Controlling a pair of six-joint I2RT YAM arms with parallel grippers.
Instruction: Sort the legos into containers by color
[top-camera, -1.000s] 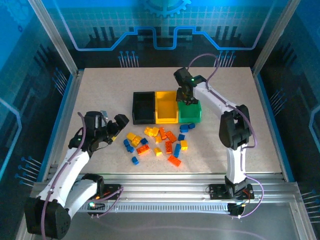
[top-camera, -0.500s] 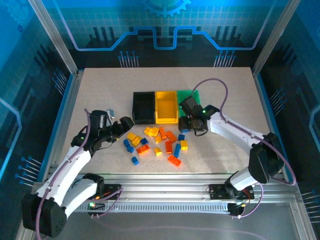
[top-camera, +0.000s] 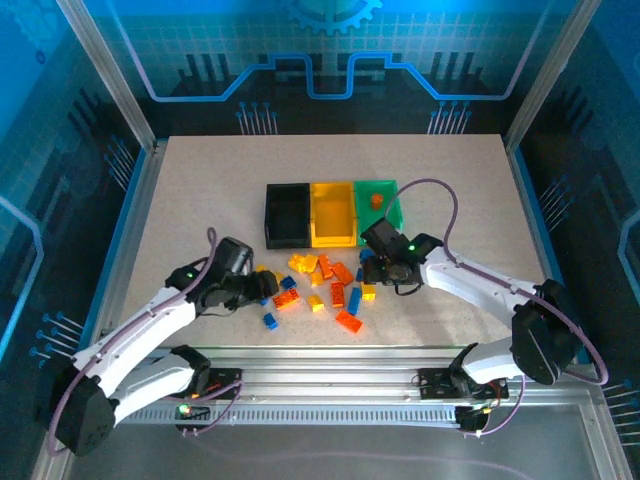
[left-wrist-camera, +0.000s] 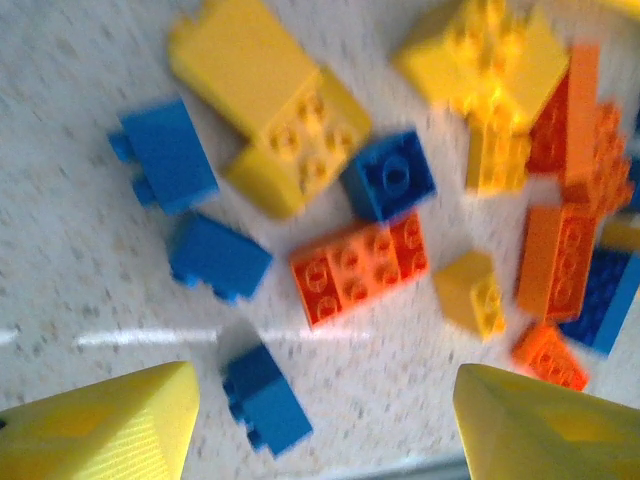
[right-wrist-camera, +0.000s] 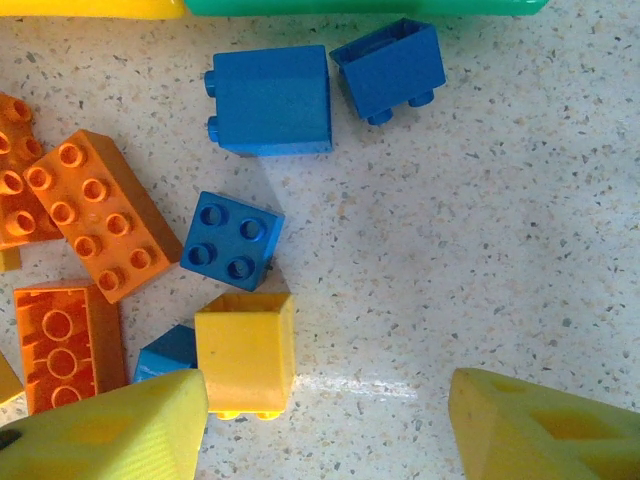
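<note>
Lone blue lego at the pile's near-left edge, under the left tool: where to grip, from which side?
Pinch the blue lego across its two flat side walls, left tool coming straight down. It sits apart from the pile, bare table all round, so both fingers should fit. Its studs show on its left side in the left wrist view.

Top view high over the whole table (top-camera: 200, 190); both wrist views close, straight down on its legos (top-camera: 325, 280).

A: What was changed at the left?
B: The left gripper (top-camera: 262, 287) was brought over the left edge of the legos (top-camera: 337, 293).
A: And right?
B: The right gripper (top-camera: 374, 268) was taken from the green bin (top-camera: 398, 205) down to the pile; an orange lego (top-camera: 376, 200) is now revealed inside.
</note>
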